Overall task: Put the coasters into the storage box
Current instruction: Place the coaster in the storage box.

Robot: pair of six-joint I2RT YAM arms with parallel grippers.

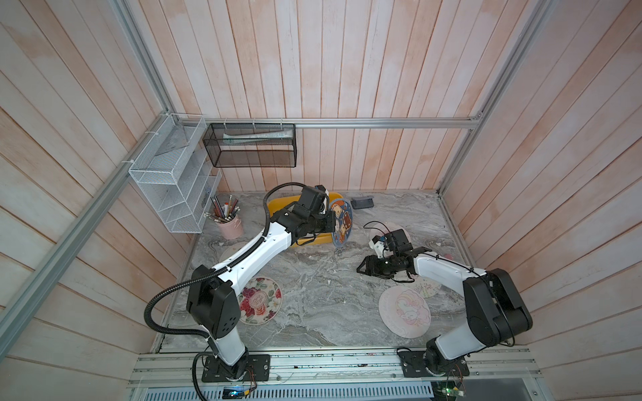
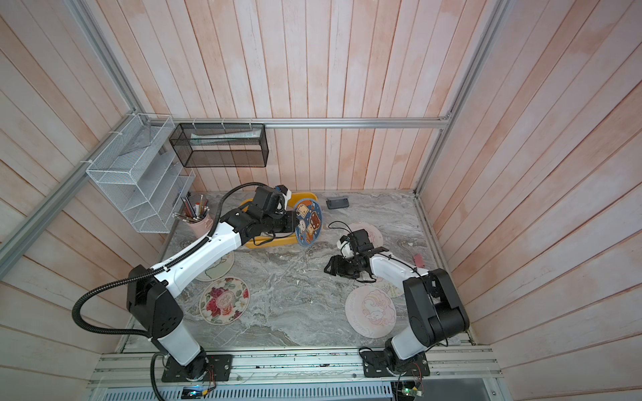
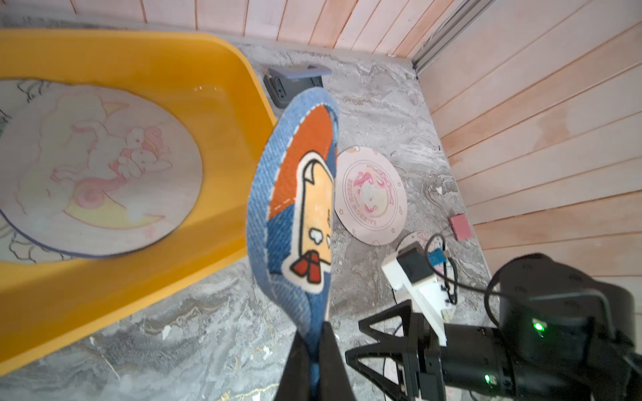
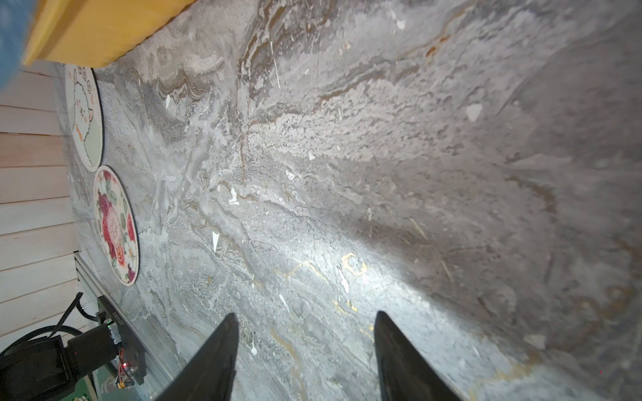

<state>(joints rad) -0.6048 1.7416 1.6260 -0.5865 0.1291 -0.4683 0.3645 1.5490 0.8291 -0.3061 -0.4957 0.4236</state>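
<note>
From where I stand the job looks partly done: the yellow storage box (image 3: 146, 45) at the back of the desk (image 1: 312, 295) already has a pale pink moon-print coaster (image 3: 100, 170) lying flat inside it, with the edges of at least one more showing beneath, though I can't count the stack. Several coasters are out on the desk: a floral coaster (image 1: 260, 300) and a cream sheep coaster (image 4: 85, 114) near the left arm, a large pink unicorn coaster (image 1: 404, 312) by the right arm's base, a half-hidden coaster (image 1: 425, 288) under that arm's forearm, and a round pink coaster (image 3: 371, 196) farther back behind the right wrist. The one in play is the blue coaster (image 1: 342, 222), which the left end effector (image 3: 313, 342) has pinched by its rim, jaws pressed tight on the cloth. It stands nearly on edge, printed face turned toward the right arm, rising straight out from the fingertips and curling a little. It sits just beside the end of the box nearest the right arm, close to the rim; I can't tell whether it is over the inside or beside it. I'd judge it needs carrying over the box and laying flat. The right end effector (image 4: 305, 313) hangs spread and empty over bare desk, well apart from the blue coaster.
</note>
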